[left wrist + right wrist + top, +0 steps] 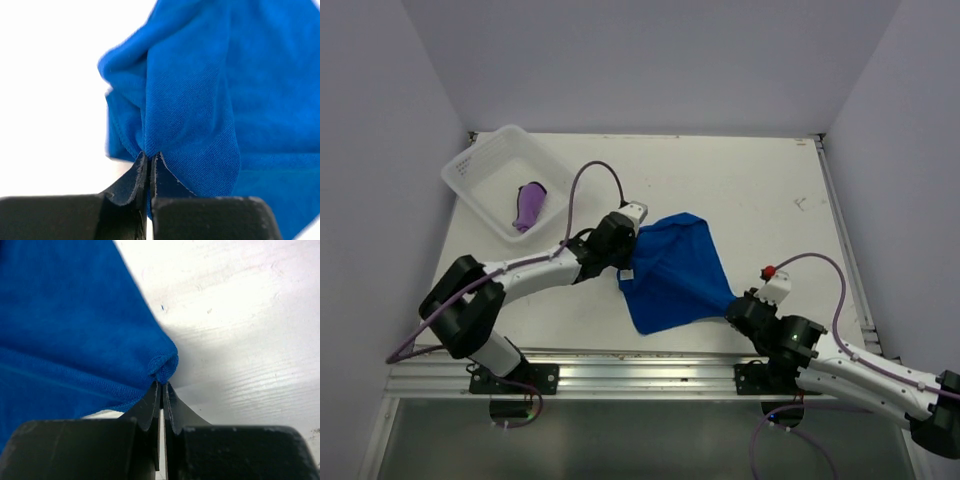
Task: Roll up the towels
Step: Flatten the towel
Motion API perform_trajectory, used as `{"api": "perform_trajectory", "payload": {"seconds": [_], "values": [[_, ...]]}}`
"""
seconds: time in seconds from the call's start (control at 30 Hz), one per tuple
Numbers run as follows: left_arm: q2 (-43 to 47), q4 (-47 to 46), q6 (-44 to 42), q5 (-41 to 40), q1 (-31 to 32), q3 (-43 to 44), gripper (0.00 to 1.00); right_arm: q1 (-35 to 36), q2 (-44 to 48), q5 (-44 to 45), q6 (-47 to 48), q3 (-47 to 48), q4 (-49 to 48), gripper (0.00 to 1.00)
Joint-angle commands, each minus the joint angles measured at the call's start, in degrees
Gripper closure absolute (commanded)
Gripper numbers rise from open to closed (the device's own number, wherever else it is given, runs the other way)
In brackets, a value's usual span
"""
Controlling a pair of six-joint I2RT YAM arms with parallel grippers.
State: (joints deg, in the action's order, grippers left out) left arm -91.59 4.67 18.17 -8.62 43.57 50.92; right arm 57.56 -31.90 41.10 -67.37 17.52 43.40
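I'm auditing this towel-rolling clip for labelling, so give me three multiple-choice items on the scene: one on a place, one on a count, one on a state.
1. Where does the small purple microfibre cloth lie?
A) in the white plastic basket
B) on the floor
C) draped over an arm

2. How many cloths are in view?
A) one
B) two
C) three

3. How do the left claw and the right claw stand at the royal blue microfibre cloth?
A) both open above it
B) one shut on it, one open beside it
C) both shut on its fabric

Answers:
1 A, the overhead view shows it inside the basket.
2 B, only the purple one and the blue one appear.
3 C, each wrist view shows closed fingers pinching bunched blue fabric.
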Motion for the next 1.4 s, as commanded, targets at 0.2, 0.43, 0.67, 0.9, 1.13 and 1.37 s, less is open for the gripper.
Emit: {"api": "perform_trajectory", "payload": {"seconds": [0.2, 0.43, 0.67, 0.9, 1.13, 1.37], "values": [[18.9, 14.9, -3.2, -16.6, -0.2, 1.7, 1.0, -14.3, -8.2, -7.5, 17.4, 5.0, -13.8, 1.0], [24.9, 20.1, -2.7, -17.9, -0.7, 0.4, 0.9, -32.7, -13.4, -21.8, 27.7, 8.1, -18.0, 1.0], [28.7, 19.8, 0.1, -11.1, -0.7, -2.7, 0.8, -43.9, -23.7, -34.5, 33.9, 13.3, -22.6, 1.0], [30.9, 18.1, 2.7, -6.8, -0.6, -6.6, 0.84, -46.6, -32.1, -36.9, 37.1, 19.6, -25.6, 1.0], [33.1, 17.7, 6.0, -3.2, -0.5, -7.7, 0.83, -48.6, -38.7, -32.8, 42.3, 28.1, -23.9, 1.0], [32.5, 14.2, 8.4, -1.9, -0.6, -11.8, 0.5, -55.8, -40.2, -31.1, 45.6, 31.8, -21.4, 1.0]]}}
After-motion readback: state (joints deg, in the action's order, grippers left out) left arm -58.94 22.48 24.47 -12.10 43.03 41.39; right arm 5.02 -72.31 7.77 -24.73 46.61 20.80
